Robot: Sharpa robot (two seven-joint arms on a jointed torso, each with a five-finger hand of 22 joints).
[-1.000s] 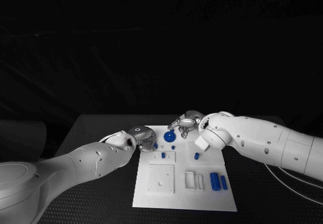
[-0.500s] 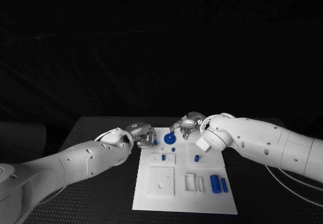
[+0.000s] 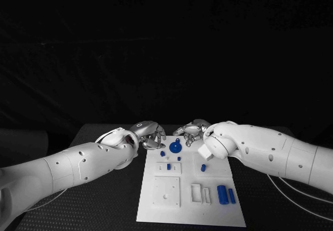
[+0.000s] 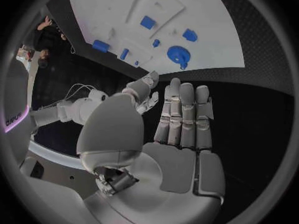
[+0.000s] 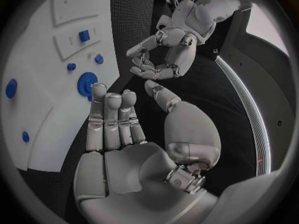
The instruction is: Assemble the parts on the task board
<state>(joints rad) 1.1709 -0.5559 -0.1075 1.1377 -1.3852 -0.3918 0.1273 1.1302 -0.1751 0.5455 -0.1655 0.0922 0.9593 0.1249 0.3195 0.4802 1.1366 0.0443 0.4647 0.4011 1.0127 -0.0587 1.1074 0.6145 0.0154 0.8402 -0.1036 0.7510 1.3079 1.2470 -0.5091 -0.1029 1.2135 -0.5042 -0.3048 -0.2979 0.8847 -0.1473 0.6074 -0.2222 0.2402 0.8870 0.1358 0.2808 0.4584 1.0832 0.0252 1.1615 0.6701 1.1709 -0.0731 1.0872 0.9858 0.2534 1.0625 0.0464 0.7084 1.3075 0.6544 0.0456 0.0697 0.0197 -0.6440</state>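
Note:
The white task board (image 3: 158, 208) lies mid-table. A blue gear (image 3: 176, 144) sits near its far edge, with small blue pieces (image 3: 163, 154) just before it and two blue cylinders (image 3: 222, 194) at the near right. My left hand (image 3: 147, 135) hovers at the board's far left corner, beside the gear, holding nothing. My right hand (image 3: 191, 131) hangs just behind the gear, also holding nothing. In the left wrist view the left hand (image 4: 184, 122) has its fingers straight, facing the gear (image 4: 178, 54). In the right wrist view the right hand (image 5: 115, 129) is spread near the gear (image 5: 87, 83).
White blocks (image 3: 196, 186) and raised white plates (image 3: 166, 184) stand on the board. Black table (image 3: 97, 202) surrounds the board on both sides. In the right wrist view the left hand (image 5: 159, 55) hangs close across from the right hand.
My left hand has risen and drawn back from the small blue piece at the board's left edge, toward the far corner. The right hand has hardly moved. The camera has shifted slightly.

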